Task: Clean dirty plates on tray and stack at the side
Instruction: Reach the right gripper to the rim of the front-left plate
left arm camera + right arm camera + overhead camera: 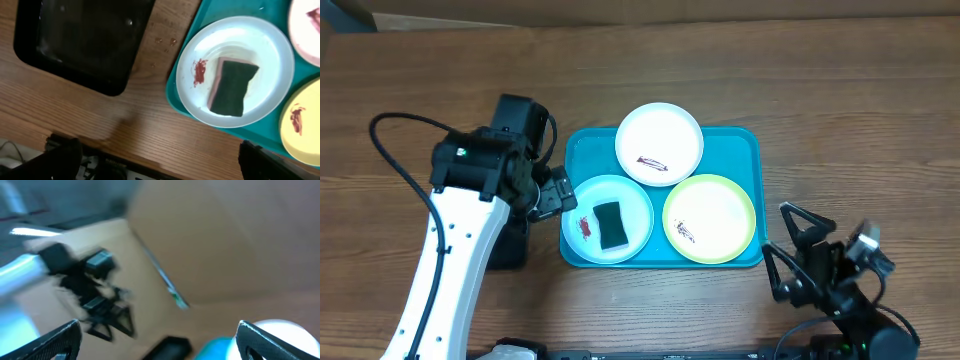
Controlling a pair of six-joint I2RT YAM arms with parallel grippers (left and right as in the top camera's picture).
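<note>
We judge scrub step: left fingers (157, 152) wide open, empty, sponge (231, 87) ahead on light blue plate (265, 50); right fingers (157, 335) wide, empty. Next we'd grasp sponge, wipe smear (199, 71).

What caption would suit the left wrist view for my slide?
A green sponge lies on the smeared light blue plate in the turquoise tray, beside a black tray.
</note>
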